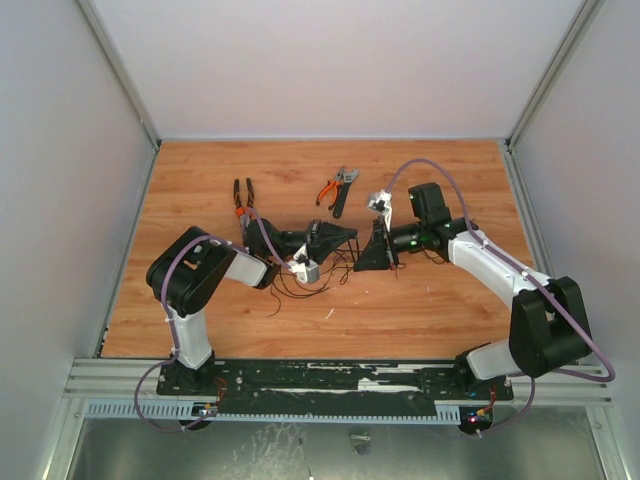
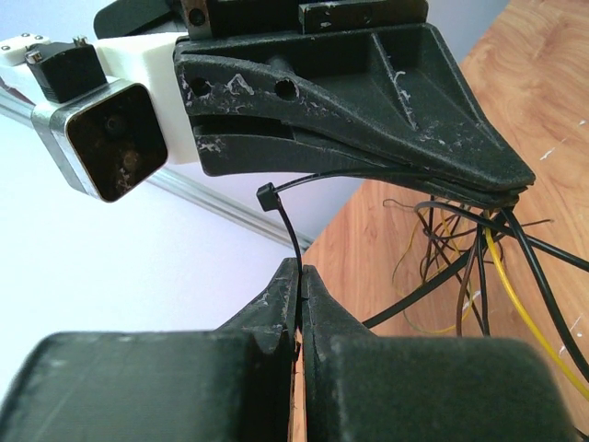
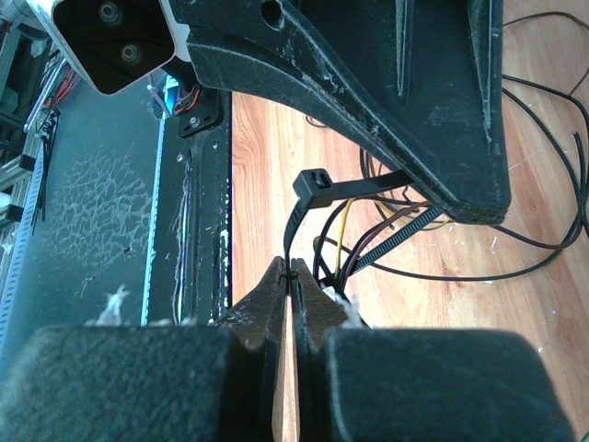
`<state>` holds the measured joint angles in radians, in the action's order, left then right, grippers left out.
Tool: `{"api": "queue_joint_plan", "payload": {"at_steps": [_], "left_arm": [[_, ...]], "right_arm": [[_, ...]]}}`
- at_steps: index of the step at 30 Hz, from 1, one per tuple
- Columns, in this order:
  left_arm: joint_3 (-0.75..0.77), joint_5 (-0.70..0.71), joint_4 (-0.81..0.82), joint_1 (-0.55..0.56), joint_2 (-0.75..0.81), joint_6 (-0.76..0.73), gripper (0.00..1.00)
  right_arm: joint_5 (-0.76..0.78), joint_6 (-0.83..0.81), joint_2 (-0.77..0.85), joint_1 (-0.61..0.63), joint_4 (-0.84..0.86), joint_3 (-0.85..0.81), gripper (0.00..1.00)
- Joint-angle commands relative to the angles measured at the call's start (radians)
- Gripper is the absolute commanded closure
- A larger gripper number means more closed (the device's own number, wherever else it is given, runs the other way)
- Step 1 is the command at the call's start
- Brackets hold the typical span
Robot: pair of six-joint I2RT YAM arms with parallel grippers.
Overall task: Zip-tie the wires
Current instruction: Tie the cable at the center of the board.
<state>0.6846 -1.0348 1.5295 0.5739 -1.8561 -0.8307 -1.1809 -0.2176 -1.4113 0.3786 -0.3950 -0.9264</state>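
The left arm (image 1: 205,272) and right arm (image 1: 500,265) fold inward over the surface (image 1: 200,180) so their tips meet just above the wires (image 1: 300,280) — loose loops needing binding. Left pincer (image 2: 300,273) and right pincer (image 3: 291,268) are each clamped fully shut on the zip tie (image 3: 313,184), strung close against the wires — likely for cinching.

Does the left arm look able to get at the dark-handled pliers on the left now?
Probably not yet. The pliers lie unobstructed nearby, but the left gripper has its jaws shut on the zip tie, so it would have to let go first.
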Motion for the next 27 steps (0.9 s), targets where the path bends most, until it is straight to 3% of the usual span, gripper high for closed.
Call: {"api": "queue_joint_plan", "payload": {"at_steps": [1, 27], "left_arm": [[-0.009, 0.001, 0.216, 0.006, 0.007, -0.029, 1.00], [-0.010, 0.005, 0.216, 0.011, 0.006, -0.036, 1.00]], "right_arm": [[-0.043, -0.009, -0.013, -0.009, -0.024, -0.040, 1.00], [-0.074, -0.015, -0.099, -0.040, -0.092, -0.109, 1.00]]}}
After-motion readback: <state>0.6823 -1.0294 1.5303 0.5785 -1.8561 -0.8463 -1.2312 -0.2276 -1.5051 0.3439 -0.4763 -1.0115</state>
